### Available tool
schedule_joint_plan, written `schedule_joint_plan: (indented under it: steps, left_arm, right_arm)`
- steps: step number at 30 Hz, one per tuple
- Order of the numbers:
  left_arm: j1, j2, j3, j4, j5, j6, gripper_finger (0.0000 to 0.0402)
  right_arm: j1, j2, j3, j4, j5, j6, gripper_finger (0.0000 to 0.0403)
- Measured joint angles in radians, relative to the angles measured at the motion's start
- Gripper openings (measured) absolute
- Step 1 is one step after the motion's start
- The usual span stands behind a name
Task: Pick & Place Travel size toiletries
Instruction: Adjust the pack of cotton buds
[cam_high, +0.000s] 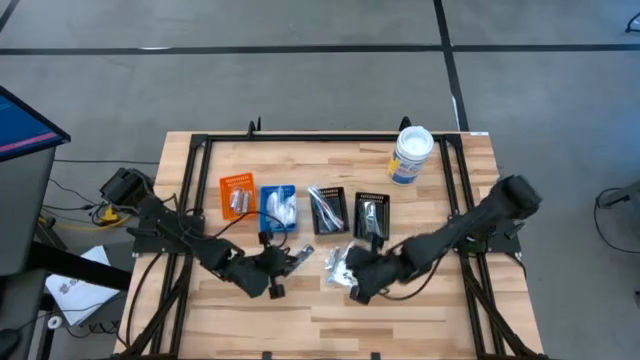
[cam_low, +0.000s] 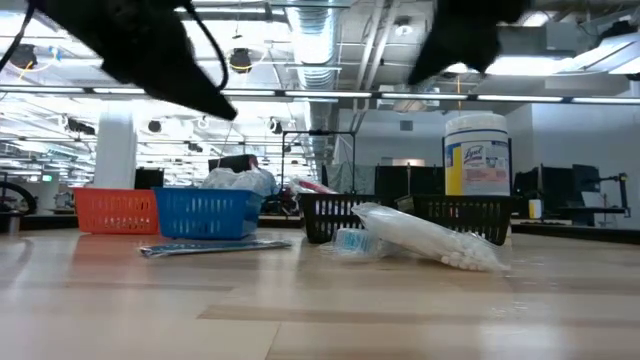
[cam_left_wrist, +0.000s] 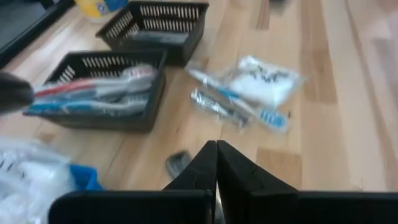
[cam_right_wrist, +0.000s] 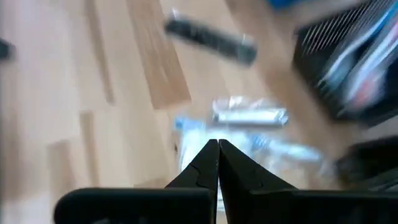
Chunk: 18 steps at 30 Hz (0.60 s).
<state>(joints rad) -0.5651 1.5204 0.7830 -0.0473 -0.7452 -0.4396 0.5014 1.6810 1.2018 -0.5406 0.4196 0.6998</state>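
Both arms are low over the near half of the wooden table (cam_high: 420, 310), and both sets of jaws are pressed fully together with nothing between them. The left gripper (cam_high: 297, 258) sits just in front of the blue bin (cam_high: 277, 208); the right gripper (cam_high: 352, 268) hangs right at the loose pile of toiletries (cam_high: 337, 266), a white crinkly packet (cam_left_wrist: 264, 81) with a silvery sachet (cam_left_wrist: 214, 104) and a blue-ended stick (cam_left_wrist: 270, 117) lying against it. A small dark piece (cam_left_wrist: 178, 163) rests alone, near the left fingertips. Four bins stand in a row behind: orange bin (cam_high: 236, 193), blue, then two black bins (cam_high: 327, 208), the nearer one already holding red and blue sticks.

The trouble I'd expect: those closed jaws must spread before descending, or they will just shove the pile along the wood. The pieces overlap, so a pinch could lift two at once or let a slick sachet slip. The grippers are also near each other, so a reach across risks a bump.
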Motion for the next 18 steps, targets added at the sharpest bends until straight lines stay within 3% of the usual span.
schedule_joint_plan:
  steps: [9,18]
  left_arm:
    - [0.044,0.080,0.000,0.153,0.109,0.067,0.0000]
    - [0.107,0.164,0.039,0.222,0.260,0.153,0.0000]
  right_arm:
    - [0.022,0.278,0.001,0.012,-0.076,0.158,0.0000]
    - [0.048,0.290,0.008,-0.108,-0.270,0.259,0.0000]
